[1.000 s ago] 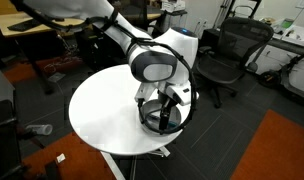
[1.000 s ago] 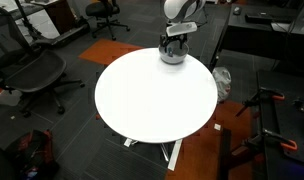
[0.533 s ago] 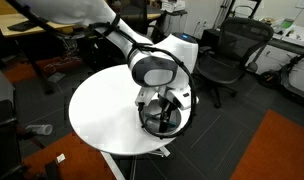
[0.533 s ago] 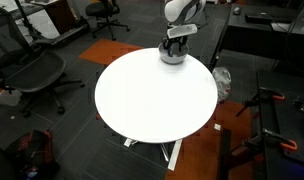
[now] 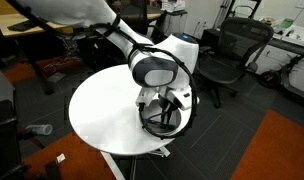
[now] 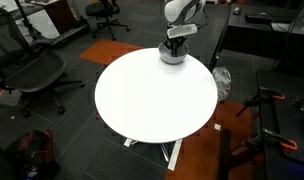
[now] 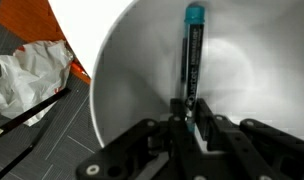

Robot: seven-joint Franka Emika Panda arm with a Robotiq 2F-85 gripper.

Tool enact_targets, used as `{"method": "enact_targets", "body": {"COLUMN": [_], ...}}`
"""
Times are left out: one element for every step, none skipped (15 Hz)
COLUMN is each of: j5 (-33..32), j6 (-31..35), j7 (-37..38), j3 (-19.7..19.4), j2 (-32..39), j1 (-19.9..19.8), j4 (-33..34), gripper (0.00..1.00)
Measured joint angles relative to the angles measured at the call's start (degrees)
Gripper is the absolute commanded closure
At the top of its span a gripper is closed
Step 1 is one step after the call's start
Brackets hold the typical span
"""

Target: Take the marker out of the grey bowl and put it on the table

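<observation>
- In an exterior view, the claw (image 5: 163, 112) reaches down into the grey bowl (image 5: 150, 124) near the worktop (image 5: 102, 115) edge.
- In an exterior view, the grey bowl (image 6: 172, 57) sits under the claw (image 6: 174, 43).
- Wrist view: the claw (image 7: 192, 120) pinches the marker (image 7: 192, 60), which lies inside the grey bowl (image 7: 252, 80).

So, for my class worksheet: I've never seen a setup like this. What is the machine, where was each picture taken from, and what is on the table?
It is one robot arm ending in a two-fingered gripper. Two pictures come from cameras standing in the room, looking at a round white table from different places. The third comes from a camera on the arm's wrist, looking past the gripper. Near the table's edge sits a grey bowl with a marker inside. The gripper's fingers flank the marker's end away from its teal cap. Whether they already squeeze it is unclear.
</observation>
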Motion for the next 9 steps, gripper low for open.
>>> {"method": "enact_targets", "body": {"j5": [0.0, 0.0, 0.0, 0.0, 0.0, 0.0, -0.1, -0.2, -0.4], "j6": [0.0, 0.0, 0.0, 0.1, 0.2, 0.2, 0.3, 0.7, 1.3], "j7": [0.0, 0.0, 0.0, 0.0, -0.1, -0.1, -0.2, -0.2, -0.2], "j3": [0.0, 0.0, 0.0, 0.0, 0.0, 0.0, 0.0, 0.0, 0.0], "j2": [0.0, 0.0, -0.2, -0.5, -1.0, -1.7, -2.6, -3.7, -5.1], "j1": [0.1, 0.2, 0.3, 0.5, 0.8, 1.1, 1.5, 1.9, 2.3], "j4": [0.1, 0.2, 0.2, 0.2, 0.2, 0.0, -0.2, -0.8, -1.6], "gripper": [0.95, 0.95, 0.95, 0.95, 0.95, 0.95, 0.95, 0.95, 0.95]}}
